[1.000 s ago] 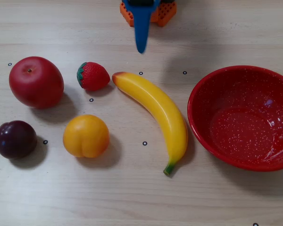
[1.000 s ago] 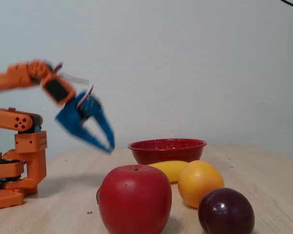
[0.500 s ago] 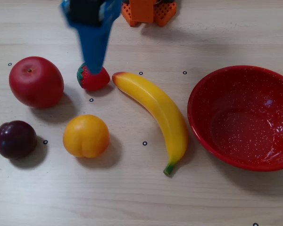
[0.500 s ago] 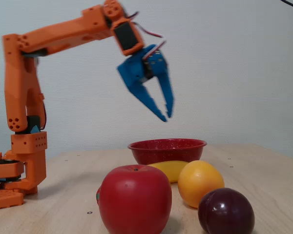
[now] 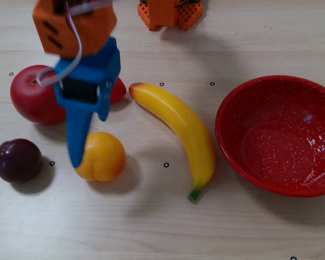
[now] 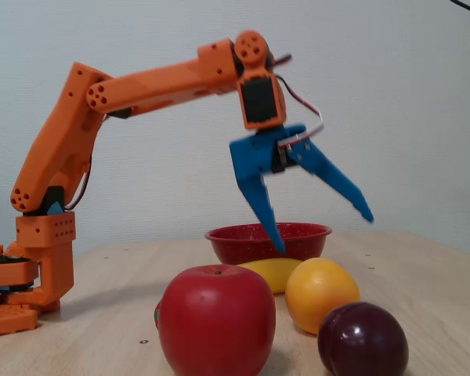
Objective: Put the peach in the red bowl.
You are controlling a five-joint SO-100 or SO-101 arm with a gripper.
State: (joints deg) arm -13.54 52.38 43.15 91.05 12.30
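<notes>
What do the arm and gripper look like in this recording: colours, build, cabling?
The arm is orange printed plastic with blocky links and round screw holes, standing on an orange base. A black servo sits at the wrist. The gripper is blue, with two long tapering pointed fingers. White and red wires loop beside the wrist.

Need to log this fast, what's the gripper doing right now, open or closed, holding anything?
Gripper: open, jaws spread wide, holding nothing; it hangs above the peach, which sits on the table.
</notes>
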